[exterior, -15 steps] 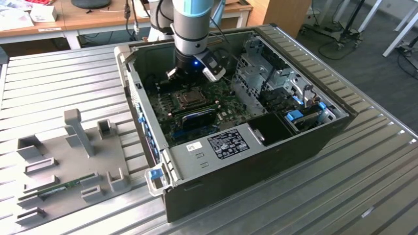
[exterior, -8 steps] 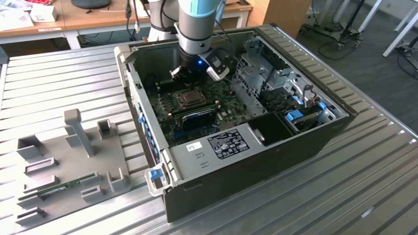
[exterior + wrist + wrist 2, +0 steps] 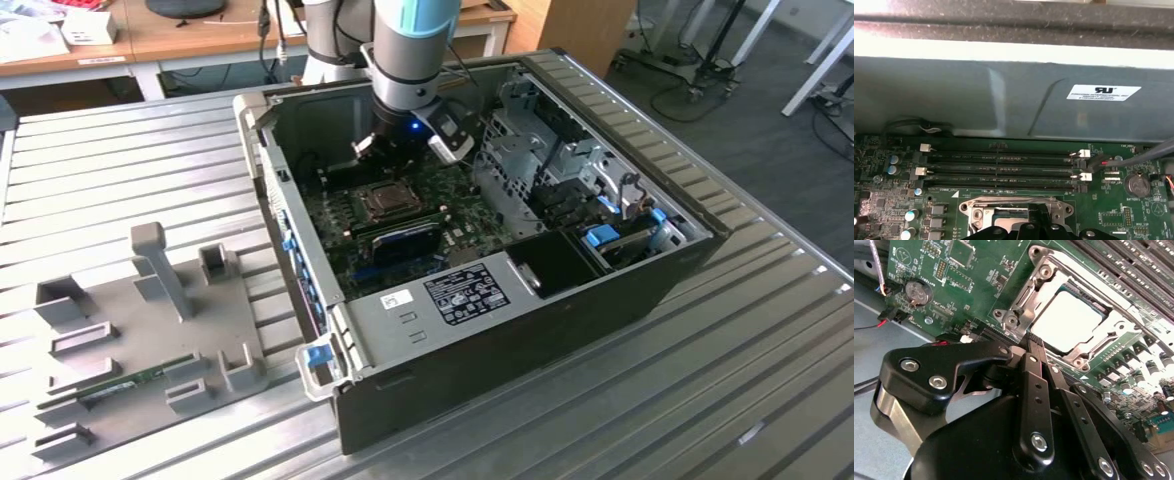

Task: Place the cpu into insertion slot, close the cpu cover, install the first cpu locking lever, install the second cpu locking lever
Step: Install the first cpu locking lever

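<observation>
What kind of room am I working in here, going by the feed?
Probably a lab or workshop. An open computer case lies on a ribbed metal table, a grey parts fixture sits beside it, and wooden desks and cables on the floor show behind.

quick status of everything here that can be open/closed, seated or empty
cpu: seated flat in the insertion slot
cpu cover: down over the cpu, framing it
memory slots: empty, white end clips showing
computer case: lying on its side, side panel off
gripper: at the socket's edge, holding nothing
</observation>
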{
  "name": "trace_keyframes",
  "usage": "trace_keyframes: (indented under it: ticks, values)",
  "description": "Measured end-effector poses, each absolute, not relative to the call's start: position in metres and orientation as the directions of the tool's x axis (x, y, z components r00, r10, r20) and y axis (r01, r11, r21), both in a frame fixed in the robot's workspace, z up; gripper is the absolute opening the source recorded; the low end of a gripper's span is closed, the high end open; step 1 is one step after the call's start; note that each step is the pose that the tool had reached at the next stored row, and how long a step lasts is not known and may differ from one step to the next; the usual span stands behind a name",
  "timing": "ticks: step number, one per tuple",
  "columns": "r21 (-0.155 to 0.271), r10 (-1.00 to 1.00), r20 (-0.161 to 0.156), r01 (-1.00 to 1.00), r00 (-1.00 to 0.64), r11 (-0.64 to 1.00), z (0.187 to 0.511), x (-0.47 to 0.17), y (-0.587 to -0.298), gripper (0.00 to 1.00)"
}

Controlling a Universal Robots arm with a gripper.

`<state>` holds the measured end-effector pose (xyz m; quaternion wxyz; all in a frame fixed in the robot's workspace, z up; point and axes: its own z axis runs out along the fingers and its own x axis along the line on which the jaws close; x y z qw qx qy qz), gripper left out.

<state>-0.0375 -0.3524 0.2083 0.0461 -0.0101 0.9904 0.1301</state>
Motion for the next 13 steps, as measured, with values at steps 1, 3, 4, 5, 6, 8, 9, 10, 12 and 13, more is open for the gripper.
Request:
trace_keyframes:
  ticks: [1,3,4,5,6,8,9,10,12,13]
  values:
    - [0.258,-0.012,-0.094,-0.036,-0.995,0.966,0.2082,-0.0375,-0.3523,0.11]
    - [0.258,-0.013,-0.094,-0.037,-0.995,0.965,0.2082,-0.0375,-0.3523,0.11]
    - [0.258,-0.013,-0.095,-0.038,-0.995,0.965,0.2083,-0.0375,-0.3524,0.11]
    - [0.265,-0.013,-0.099,-0.039,-0.995,0.964,0.2083,-0.0375,-0.3525,0.11]
    - [0.272,-0.013,-0.105,-0.042,-0.994,0.961,0.2082,-0.0375,-0.3524,0.11]
    - [0.283,-0.015,-0.117,-0.048,-0.993,0.958,0.2082,-0.0375,-0.3524,0.11]
    - [0.285,-0.016,-0.123,-0.051,-0.992,0.957,0.2081,-0.0375,-0.3524,0.11]
    - [0.286,-0.017,-0.128,-0.053,-0.992,0.957,0.2077,-0.0376,-0.3523,0.11]
    - [0.286,-0.019,-0.131,-0.056,-0.991,0.957,0.2064,-0.0379,-0.3523,0.11]
    - [0.285,-0.019,-0.132,-0.057,-0.991,0.957,0.2055,-0.0381,-0.3524,0.11]
